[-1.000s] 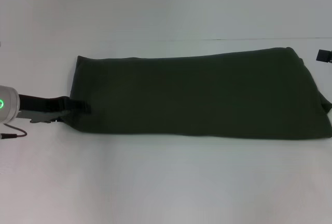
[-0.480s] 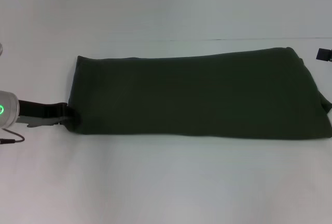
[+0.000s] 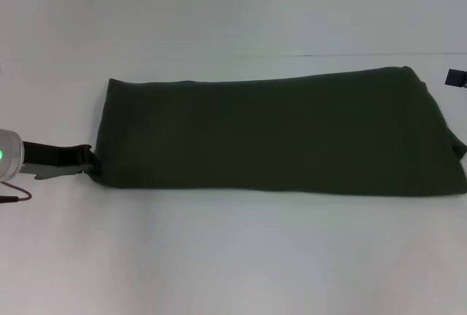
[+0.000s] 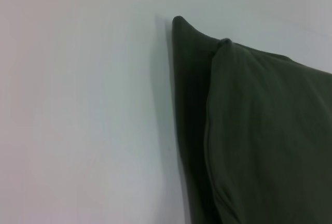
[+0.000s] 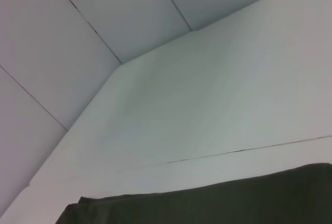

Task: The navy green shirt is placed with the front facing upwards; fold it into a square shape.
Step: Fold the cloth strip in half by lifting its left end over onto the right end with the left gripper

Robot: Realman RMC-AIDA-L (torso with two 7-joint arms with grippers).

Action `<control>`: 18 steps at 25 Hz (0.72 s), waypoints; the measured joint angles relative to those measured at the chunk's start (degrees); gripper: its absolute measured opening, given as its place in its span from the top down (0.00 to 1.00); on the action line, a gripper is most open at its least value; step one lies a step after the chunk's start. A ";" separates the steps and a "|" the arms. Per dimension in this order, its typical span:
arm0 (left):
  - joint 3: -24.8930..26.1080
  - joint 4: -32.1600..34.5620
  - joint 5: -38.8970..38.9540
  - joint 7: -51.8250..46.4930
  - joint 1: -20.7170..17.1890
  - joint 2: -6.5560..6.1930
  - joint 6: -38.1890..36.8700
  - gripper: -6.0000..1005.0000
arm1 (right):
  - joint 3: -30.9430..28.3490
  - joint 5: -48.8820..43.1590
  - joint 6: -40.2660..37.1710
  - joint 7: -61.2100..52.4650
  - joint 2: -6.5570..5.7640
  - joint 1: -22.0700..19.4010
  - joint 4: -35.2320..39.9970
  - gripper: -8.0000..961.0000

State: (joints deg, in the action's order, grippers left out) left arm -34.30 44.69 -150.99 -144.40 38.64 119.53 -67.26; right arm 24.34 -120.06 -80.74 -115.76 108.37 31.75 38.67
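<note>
Beside the shirt (image 3: pixel 277 136), left end effector (image 3: pixel 86 159)

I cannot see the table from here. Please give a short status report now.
Left tool low at shirt's left edge, grip unclear. Right arm barely in view at far right. Navy green shirt lying flat, folded into a long band, not yet square. Nothing in the way.

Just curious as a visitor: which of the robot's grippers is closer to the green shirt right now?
Left. The left gripper sits at the navy green shirt's left end; the right gripper hangs just beyond its far right corner.
</note>
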 joint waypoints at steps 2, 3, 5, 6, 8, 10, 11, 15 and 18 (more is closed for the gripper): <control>0.03 0.01 0.00 0.00 -0.06 0.02 0.02 0.94 | 0.00 0.00 0.06 0.08 0.05 -0.01 0.00 0.05; 0.08 0.02 0.00 0.00 -0.08 0.03 0.02 0.97 | 0.00 0.00 0.08 0.09 0.05 -0.01 0.00 0.05; 0.21 0.15 0.00 0.00 -0.14 0.04 -0.06 0.97 | 0.00 0.00 0.10 0.10 0.06 -0.02 0.00 0.05; 0.25 0.27 0.00 0.00 -0.18 0.04 -0.14 0.98 | 0.00 0.00 0.10 0.11 0.07 -0.02 0.00 0.05; 0.30 0.58 0.00 0.00 -0.44 0.01 -0.25 0.99 | -0.01 0.00 0.12 0.15 0.13 -0.02 0.00 0.05; 0.35 1.64 0.03 -0.02 -1.23 -0.04 -0.39 0.99 | -0.19 0.00 0.15 0.18 0.26 -0.02 0.00 0.05; 0.37 2.28 0.14 -0.05 -1.59 -0.04 -0.45 0.99 | -0.33 0.00 0.15 0.18 0.35 -0.02 0.00 0.05; 1.39 5.50 0.91 -0.23 -3.79 -0.04 -1.27 0.99 | -0.60 0.00 0.21 0.25 0.74 0.02 -0.36 0.05; 3.00 7.06 1.30 0.04 -5.09 -0.13 -2.16 0.99 | -0.73 0.01 0.41 0.37 1.45 0.23 -0.54 0.05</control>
State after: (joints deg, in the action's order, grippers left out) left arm -31.30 51.75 -149.69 -144.36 33.55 119.40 -69.41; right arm 23.61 -120.04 -80.34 -115.39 109.82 31.97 38.13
